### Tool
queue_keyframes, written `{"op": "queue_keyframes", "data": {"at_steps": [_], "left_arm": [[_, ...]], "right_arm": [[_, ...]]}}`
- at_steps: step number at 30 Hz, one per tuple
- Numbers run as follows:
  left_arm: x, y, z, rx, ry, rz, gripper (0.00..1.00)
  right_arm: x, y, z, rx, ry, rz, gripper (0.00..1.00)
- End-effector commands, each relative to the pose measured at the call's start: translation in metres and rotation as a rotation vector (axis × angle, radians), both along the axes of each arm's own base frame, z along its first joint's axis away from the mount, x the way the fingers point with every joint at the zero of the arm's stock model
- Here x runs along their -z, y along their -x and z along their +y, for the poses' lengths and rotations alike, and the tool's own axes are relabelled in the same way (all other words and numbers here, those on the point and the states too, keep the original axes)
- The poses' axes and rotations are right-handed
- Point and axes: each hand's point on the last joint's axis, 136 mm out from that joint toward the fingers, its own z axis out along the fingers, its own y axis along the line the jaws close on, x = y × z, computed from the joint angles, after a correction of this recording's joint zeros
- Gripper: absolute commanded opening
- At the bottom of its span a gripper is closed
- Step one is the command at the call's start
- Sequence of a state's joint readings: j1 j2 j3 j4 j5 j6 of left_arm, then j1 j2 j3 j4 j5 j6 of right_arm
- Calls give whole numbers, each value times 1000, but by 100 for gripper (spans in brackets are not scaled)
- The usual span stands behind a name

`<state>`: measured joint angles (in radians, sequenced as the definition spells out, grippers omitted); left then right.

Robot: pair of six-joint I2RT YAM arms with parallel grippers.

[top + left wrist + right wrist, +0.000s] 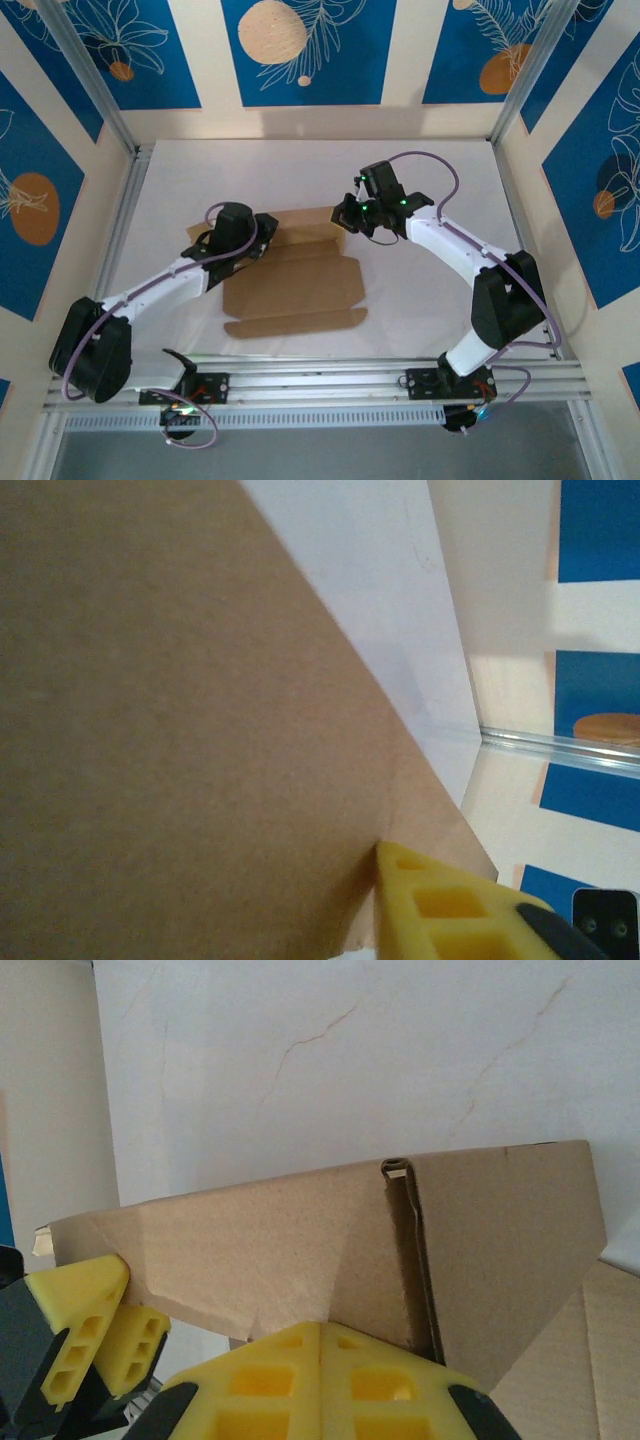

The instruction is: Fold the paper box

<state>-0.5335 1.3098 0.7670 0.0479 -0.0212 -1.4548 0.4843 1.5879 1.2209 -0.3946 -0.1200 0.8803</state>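
- White tabletop (430, 170) boxed in by blue and cream leaf-print walls (300, 50). That's my workspace on the top cam.
- Flat brown corrugated cardboard paper box (295, 285) lies opened out between my two grippers, with most of it on the base side of both.
- Right gripper (320, 1332): its yellow fingers (260, 1375) are pressed together with no gap at all. A raised flap (300, 1240) of the paper box stands tilted right at the tips, with a folded corner just right of them. I can't tell if any cardboard is actually nipped.
- Left gripper (263, 238) sits over the far left corner of the paper box. On its wrist cam cardboard covers a bit over half the view, and one yellow finger (440, 910) sits against its edge. This one stands partly open; honestly can't tell whether it has hold of anything.
- On the right wrist cam another pair of yellow fingers (85, 1305) sits at the flap's left end, well left of my right fingertips.
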Motion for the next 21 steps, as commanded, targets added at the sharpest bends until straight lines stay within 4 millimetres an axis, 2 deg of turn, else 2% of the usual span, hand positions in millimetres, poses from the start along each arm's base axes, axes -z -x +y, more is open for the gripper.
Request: {"op": "queue_keyframes", "data": {"at_steps": [1,12,16,19,21], "left_arm": [[55,35,21,26,-131,176,30],[31,42,78,-44,-168,108,39],[25,43,86,-30,-162,70,51],[24,43,86,-6,-175,55,51],[30,44,88,-4,-180,73,50]], "right_arm": [[24,4,-27,65,116,65,8],[17,0,-26,68,103,55,8],[12,-3,-24,64,93,45,8],[9,-5,-23,60,88,40,8],[7,-6,-23,58,83,38,8]]}}
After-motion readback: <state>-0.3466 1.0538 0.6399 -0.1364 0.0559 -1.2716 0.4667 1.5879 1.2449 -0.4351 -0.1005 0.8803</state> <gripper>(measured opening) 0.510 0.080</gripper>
